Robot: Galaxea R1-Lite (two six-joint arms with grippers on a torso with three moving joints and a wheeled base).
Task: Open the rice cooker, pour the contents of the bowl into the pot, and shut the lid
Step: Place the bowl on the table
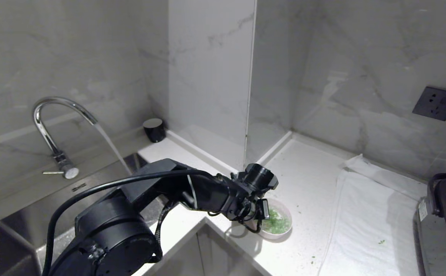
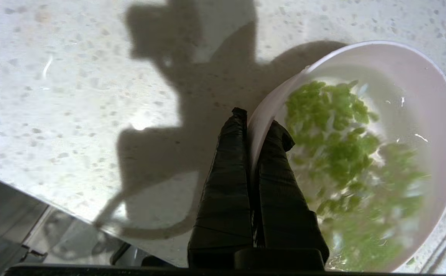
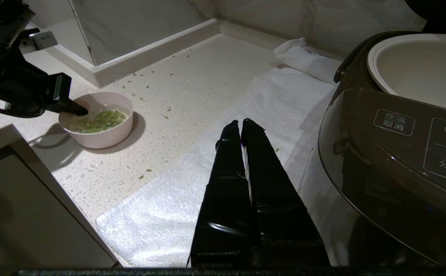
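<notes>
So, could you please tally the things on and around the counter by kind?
Bowl: 1
Rice cooker: 1
White towel: 1
Faucet: 1
Black cup: 1
Wall socket: 1
Total: 6

The pale pink bowl is seen upright on the desk, well left of the rice cooker. Chopped green contents are held in it. The cooker's lid is raised out of view, and the cream-white pot is exposed.
</notes>
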